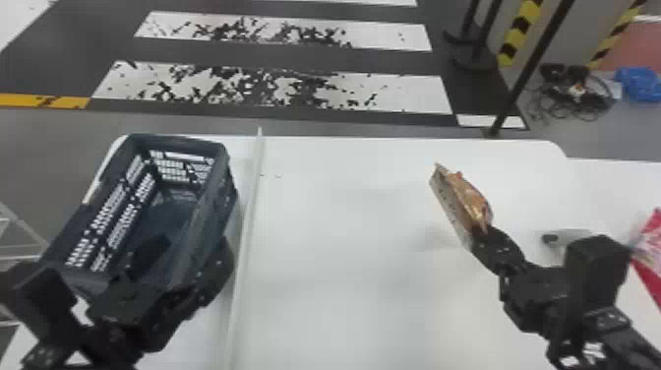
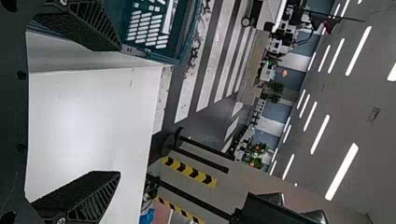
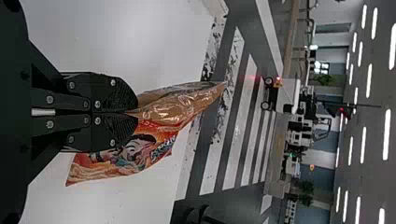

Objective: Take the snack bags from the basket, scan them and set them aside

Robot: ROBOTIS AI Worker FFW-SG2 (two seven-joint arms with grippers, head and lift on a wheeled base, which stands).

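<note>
My right gripper (image 1: 482, 235) is over the right part of the white table, holding an orange-brown snack bag (image 1: 469, 199) that points up and away from it. In the right wrist view the right gripper (image 3: 135, 113) is closed on the edge of the snack bag (image 3: 175, 109), whose printed side faces outward. The dark basket (image 1: 226, 169) stands at the table's left; its visible floor holds no bag. My left gripper (image 1: 147, 253) is at the near end of the basket. In the left wrist view the left gripper (image 2: 119, 112) has its fingers wide apart with nothing between them.
A thin pale strip (image 1: 248, 216) runs across the white table (image 1: 344, 275) beside the basket. A red and white package (image 1: 651, 256) lies at the right edge. A small dark-tipped object (image 1: 553, 238) is behind the right wrist. Barrier posts stand beyond the table.
</note>
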